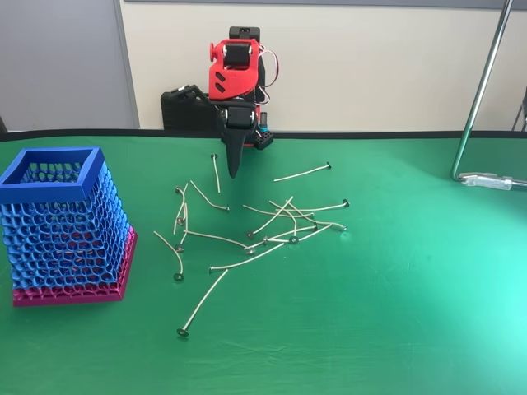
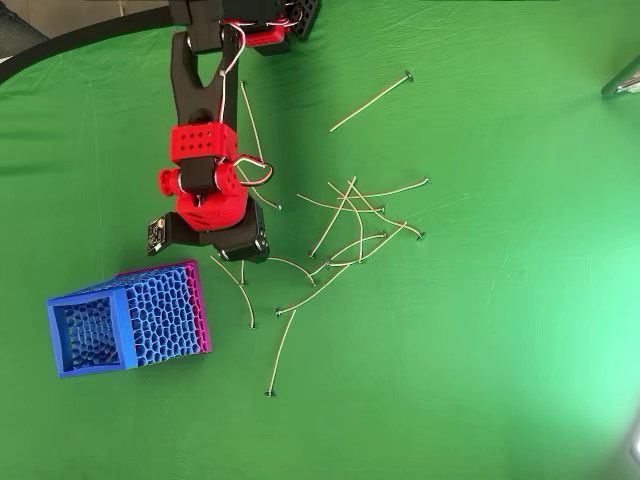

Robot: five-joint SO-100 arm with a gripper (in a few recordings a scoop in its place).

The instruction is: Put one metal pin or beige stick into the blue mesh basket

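Several thin beige pins lie scattered on the green table, with a crossed cluster (image 1: 284, 224) (image 2: 350, 235) at the middle. One pin (image 1: 202, 303) (image 2: 281, 346) lies alone nearest the front. The blue mesh basket (image 1: 49, 188) (image 2: 62, 338) stands upright at the left on its magenta base, with nothing visible inside. My gripper (image 1: 233, 171) hangs point-down above the table behind the pins. Its black fingers are shut to a tip and hold nothing. In the overhead view the red and black arm (image 2: 205, 175) leaves the fingertips in sight.
A metal stand pole (image 1: 482, 90) rises at the right, and its clamp foot (image 1: 492, 179) (image 2: 625, 78) rests on the cloth. A black box (image 1: 179, 109) sits behind the arm's base. Open green cloth lies in front and to the right.
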